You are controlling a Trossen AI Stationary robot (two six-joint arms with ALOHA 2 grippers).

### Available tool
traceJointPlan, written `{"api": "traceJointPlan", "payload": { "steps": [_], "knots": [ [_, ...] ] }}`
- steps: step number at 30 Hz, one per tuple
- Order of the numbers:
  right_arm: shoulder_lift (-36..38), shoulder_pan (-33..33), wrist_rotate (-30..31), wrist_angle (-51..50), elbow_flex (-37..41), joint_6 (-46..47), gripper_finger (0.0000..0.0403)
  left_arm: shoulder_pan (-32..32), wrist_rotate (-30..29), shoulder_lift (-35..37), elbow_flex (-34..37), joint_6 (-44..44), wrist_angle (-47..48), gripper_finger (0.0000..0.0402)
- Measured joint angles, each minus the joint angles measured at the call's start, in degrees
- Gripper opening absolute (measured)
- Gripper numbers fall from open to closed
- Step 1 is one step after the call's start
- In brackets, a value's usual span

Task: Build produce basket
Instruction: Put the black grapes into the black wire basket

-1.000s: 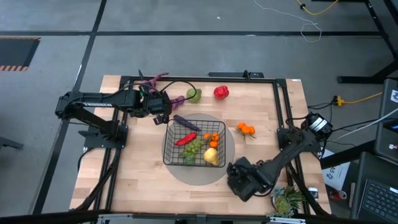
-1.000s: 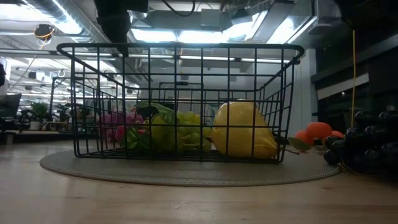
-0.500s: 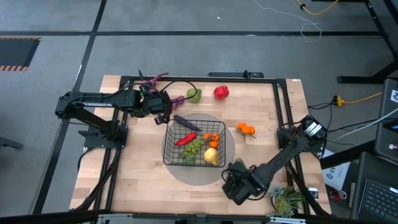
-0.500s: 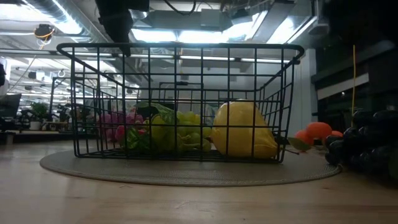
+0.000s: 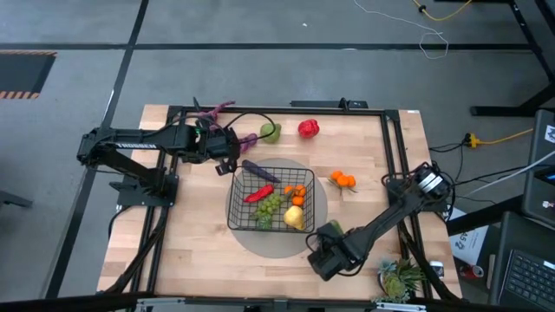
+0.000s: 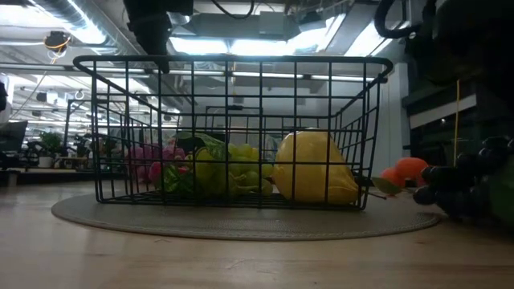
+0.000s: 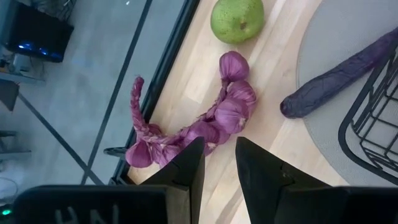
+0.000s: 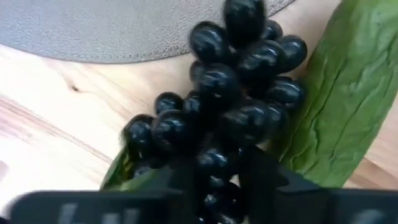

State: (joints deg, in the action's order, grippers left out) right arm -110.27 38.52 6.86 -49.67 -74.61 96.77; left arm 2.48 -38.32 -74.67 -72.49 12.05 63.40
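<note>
The black wire basket [image 5: 234, 204] stands on a round grey mat [image 5: 319, 208] and holds a yellow pear [image 5: 295, 217], a red chili [image 5: 260, 192], green grapes and small oranges. A bunch of dark grapes [image 8: 230, 93] with a green leaf [image 8: 336, 93] lies at the mat's near right edge, and my right gripper [image 5: 323, 258] stands over it, pointing down and shut on it. My left gripper [image 7: 219, 163] hovers open above a purple string of bulbs [image 7: 205, 124] at the far left. A green pear [image 5: 270, 132], a red pepper [image 5: 308, 128] and oranges [image 5: 344, 180] lie loose on the table. My right gripper has the dark grapes at one end of the bunch [image 8: 214, 163] between its two fingers [image 8: 180, 177], coming from above and pointing down. The rest of the bunch [image 6: 454, 181] and its leaf lie on the table by the mat's edge.
A long dark purple vegetable [image 7: 342, 74] lies on the mat against the basket's far left corner. A spiky potted plant [image 5: 399, 279] stands at the near right corner, close to my right arm. A black frame [image 5: 381, 130] runs round the tabletop.
My right gripper has sunk onto the dark grapes and shifted a little toward the table's left edge. In the low view the bunch has shifted slightly, and the green leaf now shows on its right side.
</note>
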Motion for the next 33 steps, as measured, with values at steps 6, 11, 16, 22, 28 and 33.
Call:
{"api": "traceJointPlan", "payload": {
  "steps": [6,11,16,22,28,33],
  "knots": [
    [1.54,0.0,-0.57,-2.26,-0.36,-1.88,0.0021,0.0,0.06,0.0,0.0,-0.46,0.04,0.0085],
    [1.66,-0.18,-1.88,-9.66,-5.37,-4.28,0.0024,0.0,0.07,0.0,0.0,-0.58,0.11,0.0085],
    [1.72,-0.17,0.67,-24.48,-12.82,-4.76,0.002,0.0,0.08,0.0,0.0,-0.59,0.09,0.0085],
    [1.72,-0.56,11.11,-40.88,-18.55,-2.48,0.0025,0.0,0.08,0.0,0.0,-0.59,0.03,0.0085],
    [2.4,-2.64,32.24,-40.4,-19.23,-5.6,0.0022,0.0,0.08,0.0,0.0,-0.59,-0.16,0.0085],
    [2.38,-5.25,44.69,-40.31,-19.19,-9.9,0.0023,0.0,0.08,0.0,0.0,-0.57,-0.24,0.0085]
  ]
}}
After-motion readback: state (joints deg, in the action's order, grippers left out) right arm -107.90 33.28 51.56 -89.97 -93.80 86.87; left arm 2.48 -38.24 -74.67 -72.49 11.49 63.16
